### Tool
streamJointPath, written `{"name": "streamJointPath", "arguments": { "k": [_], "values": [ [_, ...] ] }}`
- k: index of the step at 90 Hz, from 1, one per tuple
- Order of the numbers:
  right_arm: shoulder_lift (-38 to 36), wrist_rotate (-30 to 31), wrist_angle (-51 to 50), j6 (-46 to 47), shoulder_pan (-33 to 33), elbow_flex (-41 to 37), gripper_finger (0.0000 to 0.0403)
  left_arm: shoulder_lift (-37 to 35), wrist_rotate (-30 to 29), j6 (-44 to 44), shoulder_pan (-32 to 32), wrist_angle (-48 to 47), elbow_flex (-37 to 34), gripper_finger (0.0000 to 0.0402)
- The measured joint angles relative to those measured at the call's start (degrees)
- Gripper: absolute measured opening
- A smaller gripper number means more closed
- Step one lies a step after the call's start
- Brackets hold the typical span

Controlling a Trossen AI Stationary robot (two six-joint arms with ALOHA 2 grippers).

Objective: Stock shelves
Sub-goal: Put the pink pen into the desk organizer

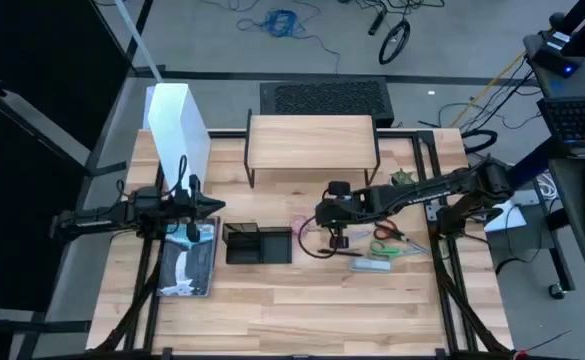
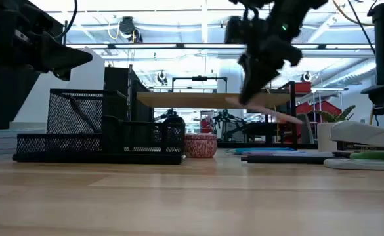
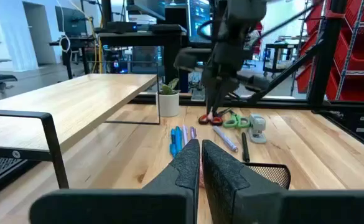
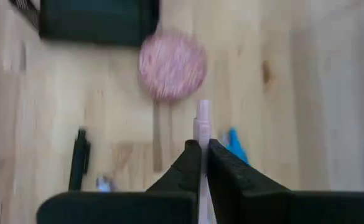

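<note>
your right gripper (image 4: 200,155) is clamped on a pale pink pen (image 4: 202,124) above the bench (image 4: 306,93), near a pink round pot; from above, the shelves (image 1: 312,142) sit at the bench's back centre; your left gripper (image 1: 212,206), fingers together and empty, hovers to the left of a tray (image 1: 189,262)

Both arms are dark, jointed, with black cables looping off them. The left hand (image 3: 200,165) has two blocky matte-black fingers on a wide black crossbar; the right hand (image 4: 201,165) looks identical.
</note>
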Motion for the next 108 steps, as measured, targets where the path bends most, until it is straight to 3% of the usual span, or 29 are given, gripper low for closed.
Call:
{"name": "streamJointPath", "arguments": {
  "k": [46,108],
  "values": [
    [-0.4,2.7,11.5,-1.5,0.6,9.3,0.0,0.0,0.0,0.0,0.0,0.0,0.0,0.0004],
    [1.2,1.7,37.7,-3.5,3.7,9.7,0.0,0.0,0.0,0.0,0.0,0.0,0.0,0.0004]
  ]
}}
